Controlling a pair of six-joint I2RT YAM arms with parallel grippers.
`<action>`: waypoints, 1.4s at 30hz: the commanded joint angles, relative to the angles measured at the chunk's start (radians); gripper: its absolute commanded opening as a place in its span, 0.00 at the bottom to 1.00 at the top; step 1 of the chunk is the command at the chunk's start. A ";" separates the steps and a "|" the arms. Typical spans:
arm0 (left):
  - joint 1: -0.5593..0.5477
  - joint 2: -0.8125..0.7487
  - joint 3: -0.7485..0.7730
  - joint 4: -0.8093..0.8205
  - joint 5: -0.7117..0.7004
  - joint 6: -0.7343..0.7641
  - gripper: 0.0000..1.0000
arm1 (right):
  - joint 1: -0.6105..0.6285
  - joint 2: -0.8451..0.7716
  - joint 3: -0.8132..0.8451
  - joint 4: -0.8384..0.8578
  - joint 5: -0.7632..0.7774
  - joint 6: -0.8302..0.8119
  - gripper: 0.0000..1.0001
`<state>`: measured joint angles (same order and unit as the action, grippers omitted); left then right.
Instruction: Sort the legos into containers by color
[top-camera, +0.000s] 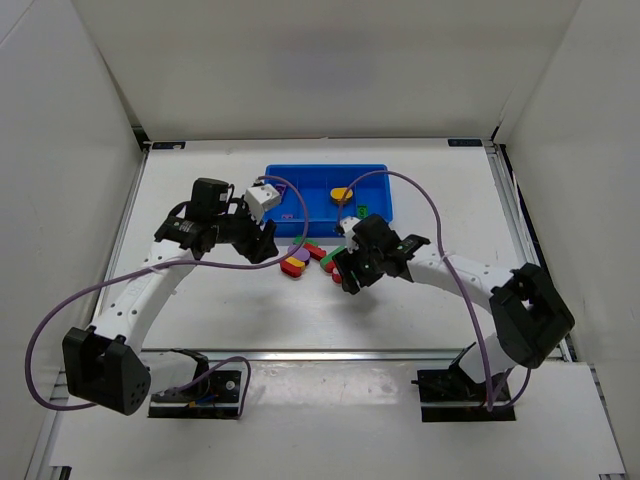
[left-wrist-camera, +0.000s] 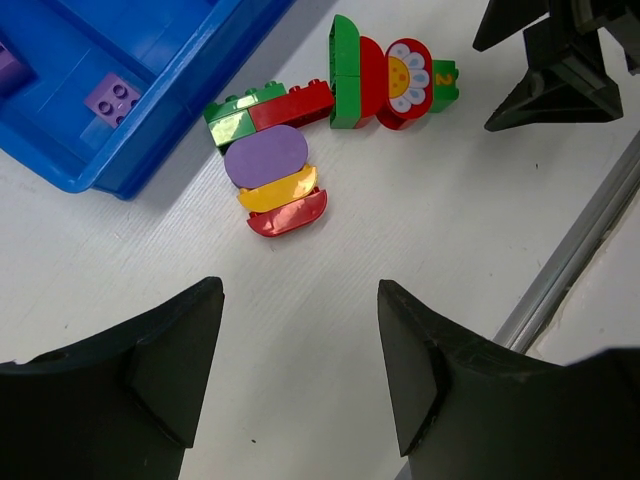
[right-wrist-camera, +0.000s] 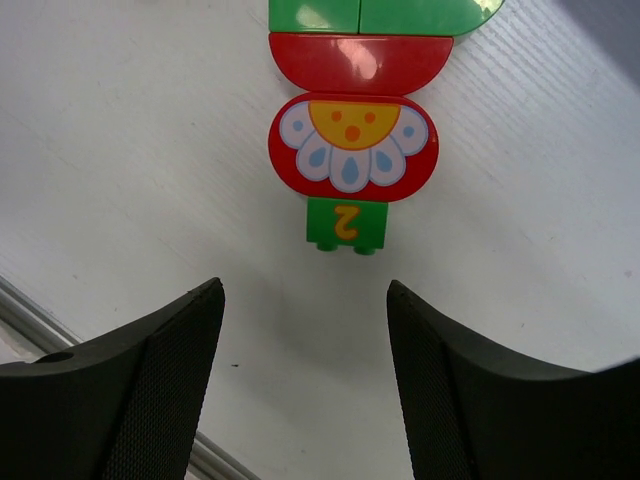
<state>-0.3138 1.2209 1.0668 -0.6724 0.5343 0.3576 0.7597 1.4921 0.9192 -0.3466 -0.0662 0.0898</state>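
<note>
Both empty: left gripper spread, facing 3 rounded legos, purple, yellow, red; right gripper spread, facing 1 flower lego; 2 purple legos in tray.

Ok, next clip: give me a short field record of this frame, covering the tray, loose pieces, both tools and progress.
tray: blue tray; a purple block in one compartment, a yellow piece in another
loose pieces: cluster on the table beside the tray, including purple oval, flower-printed red piece, green "2" block
left tool: open, empty, facing the purple oval
right tool: open, empty, facing the green "2" block
progress: most pieces not yet sorted
</note>
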 joint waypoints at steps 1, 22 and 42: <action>0.004 -0.006 0.016 0.008 0.004 0.006 0.73 | -0.016 0.028 0.021 0.051 -0.017 -0.012 0.70; 0.047 0.020 0.015 0.008 0.015 0.015 0.74 | -0.056 0.188 0.122 0.072 -0.063 -0.028 0.66; 0.053 0.031 0.013 0.017 0.026 0.000 0.74 | -0.063 0.221 0.096 0.112 -0.046 -0.078 0.31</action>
<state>-0.2653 1.2552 1.0668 -0.6704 0.5350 0.3649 0.7006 1.7092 1.0061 -0.2764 -0.1215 0.0326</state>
